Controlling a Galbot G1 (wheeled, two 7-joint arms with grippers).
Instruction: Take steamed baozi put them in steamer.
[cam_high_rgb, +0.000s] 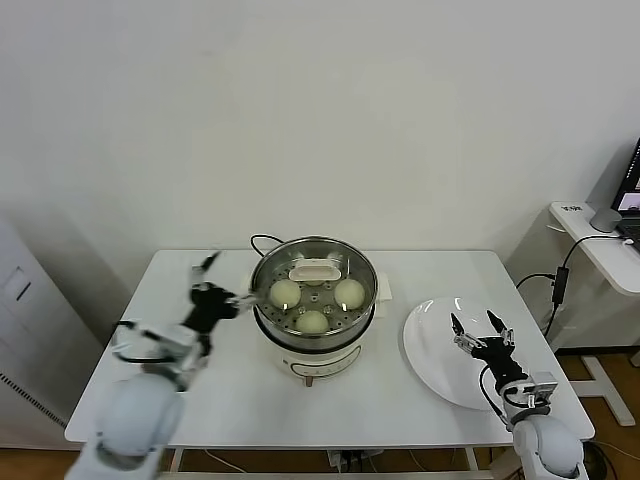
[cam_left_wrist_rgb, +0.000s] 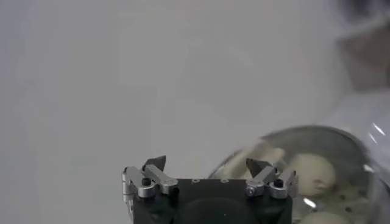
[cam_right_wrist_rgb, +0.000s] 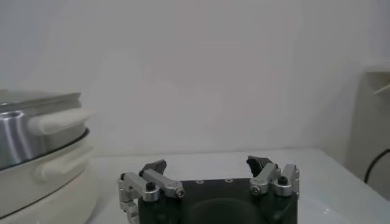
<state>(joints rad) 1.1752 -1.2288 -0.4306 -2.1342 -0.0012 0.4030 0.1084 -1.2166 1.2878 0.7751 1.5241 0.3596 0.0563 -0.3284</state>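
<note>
Three steamed baozi (cam_high_rgb: 312, 320) inside steamer (cam_high_rgb: 314, 262), under glass lid (cam_high_rgb: 316, 271). Left gripper (cam_high_rgb: 222, 283) spread wide, empty, beside steamer rim. Right gripper (cam_high_rgb: 478, 330) wide, empty, above plate (cam_high_rgb: 425, 345).

steamer (cam_high_rgb: 314, 283): shiny steel, perforated tray | baozi (cam_high_rgb: 286, 293): smooth matt dough | plate (cam_high_rgb: 432, 345): glossy white | table (cam_high_rgb: 230, 380): matt white

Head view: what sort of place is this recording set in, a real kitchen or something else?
Probably a lab or office test room, not a kitchen: a bare white wall, a plain white table holding only the steamer and a plate, and a side desk with computer gear.
</note>
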